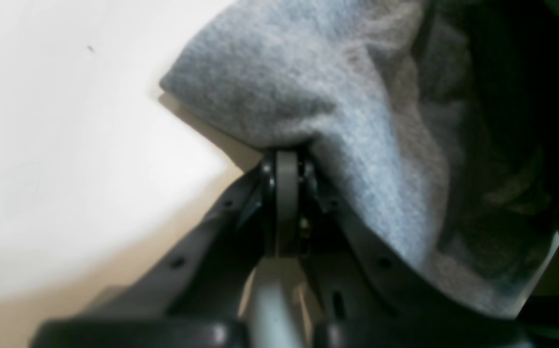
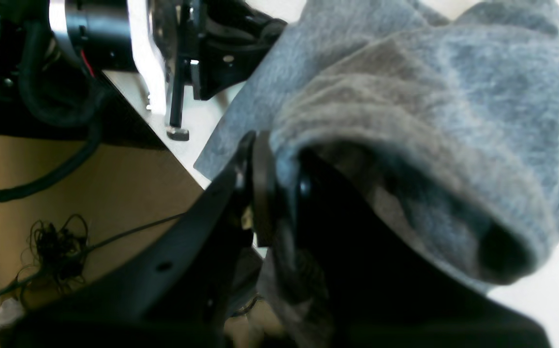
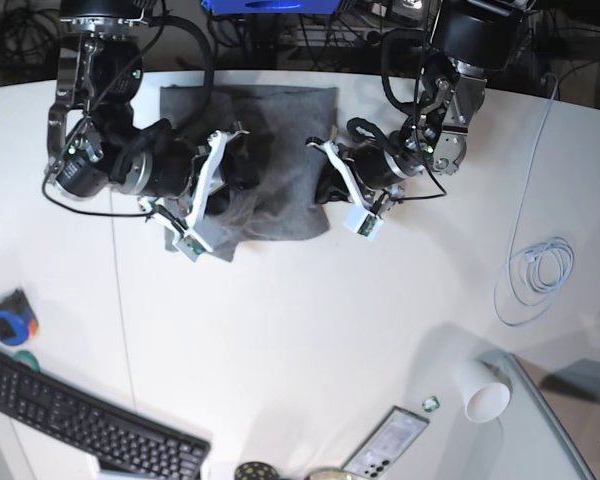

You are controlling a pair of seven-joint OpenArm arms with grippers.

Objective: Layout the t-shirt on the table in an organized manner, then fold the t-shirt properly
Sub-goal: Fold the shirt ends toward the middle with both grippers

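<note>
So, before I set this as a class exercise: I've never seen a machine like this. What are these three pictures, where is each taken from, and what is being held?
It is a robot with two arms working at a white table. The base view looks down from above; the other two come from cameras mounted on each wrist, looking along the gripper.

A grey t-shirt lies between the arms, partly bunched. The left gripper, on the right in the overhead view, is shut on a fold of it. The right gripper is also pinching the cloth.

Also on the table: a black keyboard, a white paper cup standing upright, a coiled pale cable, and a phone-like device.
</note>
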